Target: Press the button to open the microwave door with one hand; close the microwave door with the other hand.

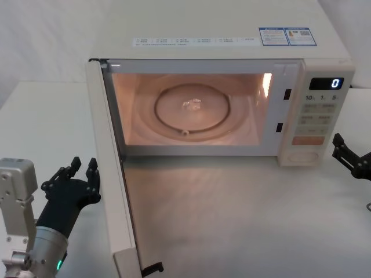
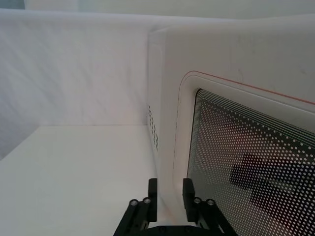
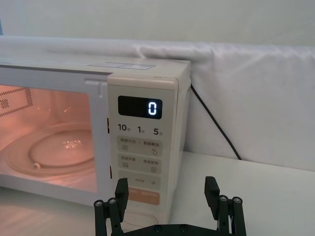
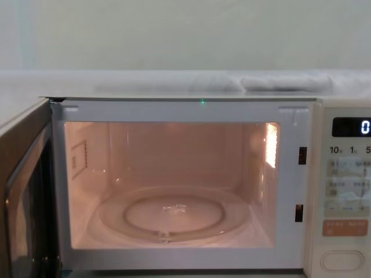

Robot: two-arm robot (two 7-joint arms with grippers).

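The left gripper (image 1: pixel 81 168) sits at the lower left of the head view, fingers spread and empty, just outside the outer face of the microwave door (image 1: pixel 116 191). In the left wrist view the left gripper (image 2: pixel 170 194) has its two fingertips straddling the door's cream frame, close to the surface; contact cannot be confirmed. The dotted dark window and thin pink outline of the microwave door (image 2: pixel 221 147) occupy the right half of that frame.

The door is swung fully open. In the head view it runs from the hinge at the upper left of the microwave cavity (image 1: pixel 188 110) down toward the bottom edge. In the chest view, its metallic inner face (image 4: pixel 23 197) lies along the left edge. The cavity is lit, and a glass turntable (image 4: pixel 171 215) rests on its floor.

The control panel (image 1: pixel 317 113) stands right of the cavity, with the display (image 3: pixel 140 106) reading 0. The button (image 1: pixel 305 156) is at the panel's bottom, below the orange key (image 1: pixel 308 140).

The right gripper (image 1: pixel 348 155) is at the right edge of the head view, near the panel's lower corner, apart from the button. In the right wrist view the right gripper (image 3: pixel 167 194) is released, fingers wide and empty.
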